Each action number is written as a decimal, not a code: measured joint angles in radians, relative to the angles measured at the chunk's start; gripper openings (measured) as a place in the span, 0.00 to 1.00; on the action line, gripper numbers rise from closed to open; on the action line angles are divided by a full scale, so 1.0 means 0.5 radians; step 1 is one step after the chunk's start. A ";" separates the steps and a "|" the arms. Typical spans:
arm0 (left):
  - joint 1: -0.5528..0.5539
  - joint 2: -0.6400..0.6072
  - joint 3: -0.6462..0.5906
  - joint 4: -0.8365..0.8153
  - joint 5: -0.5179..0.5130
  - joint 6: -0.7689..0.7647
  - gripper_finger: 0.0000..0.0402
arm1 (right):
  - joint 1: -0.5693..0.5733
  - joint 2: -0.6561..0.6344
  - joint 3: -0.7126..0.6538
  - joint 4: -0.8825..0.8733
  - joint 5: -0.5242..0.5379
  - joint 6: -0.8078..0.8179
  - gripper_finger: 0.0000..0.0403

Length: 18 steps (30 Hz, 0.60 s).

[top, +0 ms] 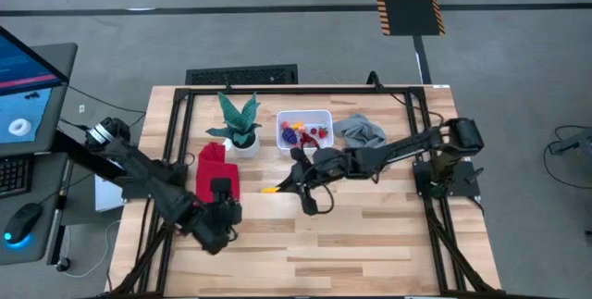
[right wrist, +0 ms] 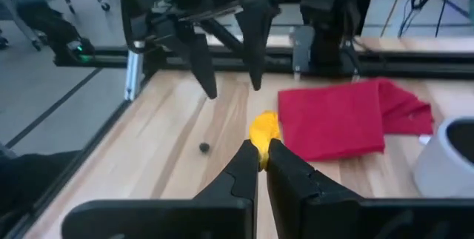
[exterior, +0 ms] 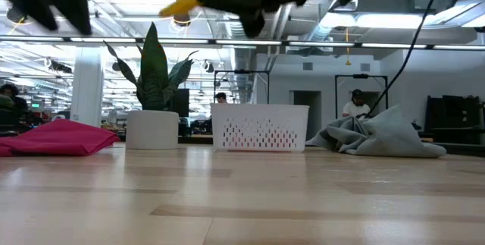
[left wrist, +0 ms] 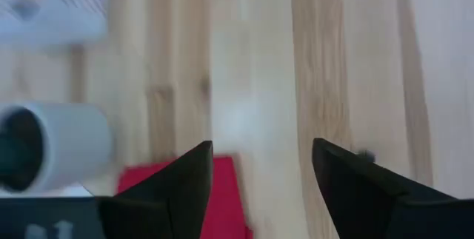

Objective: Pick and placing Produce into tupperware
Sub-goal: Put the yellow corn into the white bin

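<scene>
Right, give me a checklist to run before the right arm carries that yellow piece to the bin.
1. Grip: right gripper is shut on the yellow piece, held at the fingertips. Ok.
2. Lift: the yellow piece hangs well above the table in the low view. Ok.
3. Bin: the white bin sits upright between the potted plant and the grey cloth, with produce already inside. Ok.
4. Room left in the bin: yes. Ok.
5. Other arm: left gripper is open and empty by the red cloth, off the path. Ok.
</scene>
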 joint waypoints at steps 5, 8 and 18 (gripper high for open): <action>-0.224 -0.150 0.000 0.251 -0.374 0.013 0.55 | -0.021 -0.194 0.000 -0.134 -0.001 -0.032 0.11; -0.377 -0.276 0.000 0.406 -0.528 0.121 0.55 | -0.048 -0.281 -0.002 -0.178 0.006 -0.043 0.11; -0.906 -0.577 0.001 0.454 -1.218 0.118 0.55 | -0.254 -0.466 -0.004 -0.372 0.008 -0.058 0.11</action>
